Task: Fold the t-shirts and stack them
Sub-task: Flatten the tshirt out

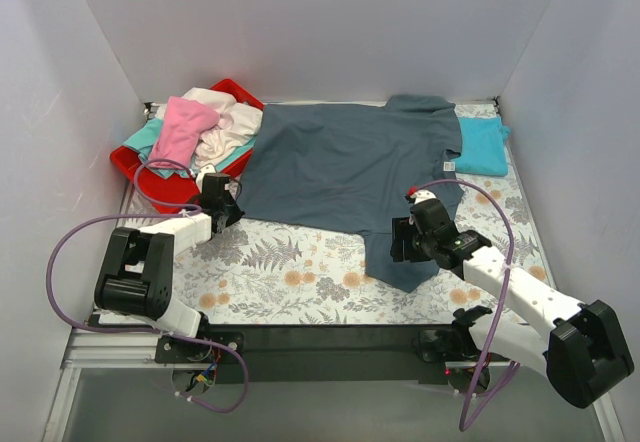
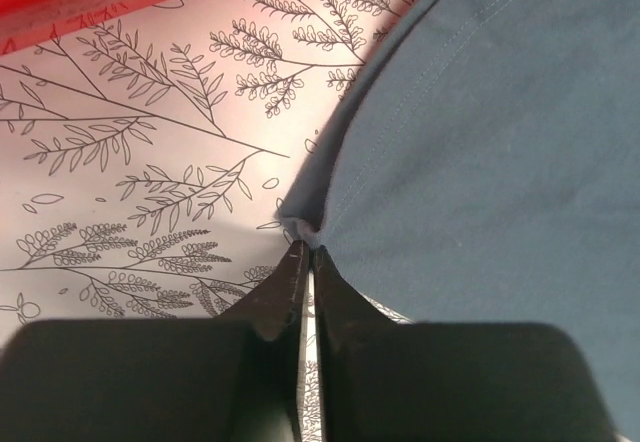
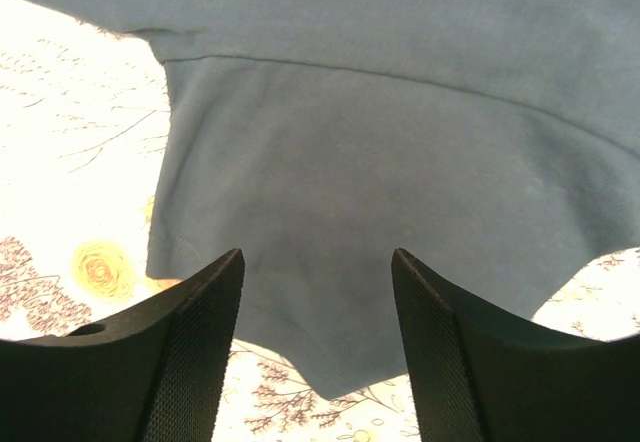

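Slate grey-blue t-shirt (image 1: pixel 340 162): lies spread flat on the floral-covered desk (image 1: pixel 290 277), collar toward the right.

Left gripper (image 2: pixel 305 260): closed. Its fingertips pinch a small fold of cloth at the shirt's left edge, at hem level, low against the desk.

Right gripper (image 3: pixel 318 260): open, with its fingers set wide apart over the sleeve that juts from the shirt's near-right corner. The sleeve hem lies between the two fingers. Contact with the cloth cannot be determined.

Turquoise t-shirt (image 1: pixel 482 148): lies flat at the slate shirt's far-right side, partly tucked under it.

Red tray (image 1: pixel 128 167): stands at the slate shirt's far-left side, with the shirt's edge meeting its rim. It holds a loose heap with a pink t-shirt (image 1: pixel 180 127) on top, a cream-white t-shirt (image 1: pixel 232 127) on the side toward the slate shirt, and a teal t-shirt (image 1: pixel 143 140) showing on the outer side.
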